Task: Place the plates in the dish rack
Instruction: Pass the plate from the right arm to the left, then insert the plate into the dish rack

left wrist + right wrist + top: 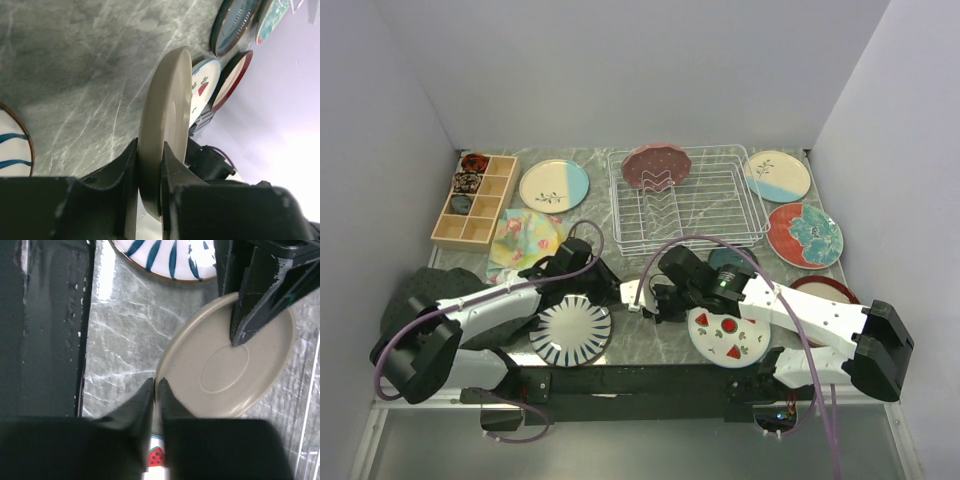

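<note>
Grey marble table (645,345) is under both my arms. The white dish rack (690,243) sits at the back, and one pink dotted plate (657,165) stands in it.

I think I am in the middle of passing the taupe plate (165,115) from one hand to the other. It looks lifted off the table, up on its edge, between my two arms. My left gripper (149,145) pinches its rim, with one finger on each side. My right gripper (155,382) is squeezed tight on the rim across from it. So both hands hold the same plate.

Next, I think my right hand should let go and back away. Then my left hand can carry the plate to the rack and slide it down beside the pink one, keeping it upright.
</note>
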You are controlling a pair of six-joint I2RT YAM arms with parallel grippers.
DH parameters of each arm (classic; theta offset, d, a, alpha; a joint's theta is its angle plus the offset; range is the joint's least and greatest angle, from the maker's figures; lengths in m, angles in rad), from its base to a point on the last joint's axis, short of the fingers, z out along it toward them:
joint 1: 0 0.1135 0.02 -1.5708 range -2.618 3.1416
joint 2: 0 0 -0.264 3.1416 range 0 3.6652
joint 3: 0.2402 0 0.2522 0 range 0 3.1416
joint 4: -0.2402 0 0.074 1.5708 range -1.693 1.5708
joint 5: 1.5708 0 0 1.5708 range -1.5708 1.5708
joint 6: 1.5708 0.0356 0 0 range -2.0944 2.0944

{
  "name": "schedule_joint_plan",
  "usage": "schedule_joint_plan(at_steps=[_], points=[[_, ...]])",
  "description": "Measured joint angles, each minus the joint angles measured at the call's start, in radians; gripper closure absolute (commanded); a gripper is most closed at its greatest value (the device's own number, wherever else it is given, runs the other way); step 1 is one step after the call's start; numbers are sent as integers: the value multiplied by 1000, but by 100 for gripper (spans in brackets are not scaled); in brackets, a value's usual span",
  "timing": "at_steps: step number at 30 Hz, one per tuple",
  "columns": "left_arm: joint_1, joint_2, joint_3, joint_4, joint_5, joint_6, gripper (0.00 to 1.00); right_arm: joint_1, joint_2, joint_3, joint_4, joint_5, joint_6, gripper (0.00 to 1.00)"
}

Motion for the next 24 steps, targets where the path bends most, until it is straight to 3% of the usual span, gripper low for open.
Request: schedule_joint_plan(at_steps=[1, 2, 3, 9, 17, 21, 24], points=[[0, -5, 0, 0, -2, 11, 99, 2, -2, 0, -3, -3, -3, 42], [-2, -12, 1, -1, -4, 34, 99, 3, -4, 0, -4, -10, -11, 26], [-2, -17, 5, -7, -9, 58, 99, 5, -10, 1, -9, -23, -18, 0], [-2, -67, 101, -159, -64, 334, 99, -34, -128, 24, -103, -101, -80, 0], [-2, -117, 389, -355, -147, 874, 99, -480, -452, 99, -128, -218, -27, 0], [-2, -86, 522, -393, -193, 1154, 99, -554, -545, 99, -99, -225, 34, 0], [-2, 8, 664, -392, -223, 1365, 99, -598, -515, 92, -77, -211, 79, 0]])
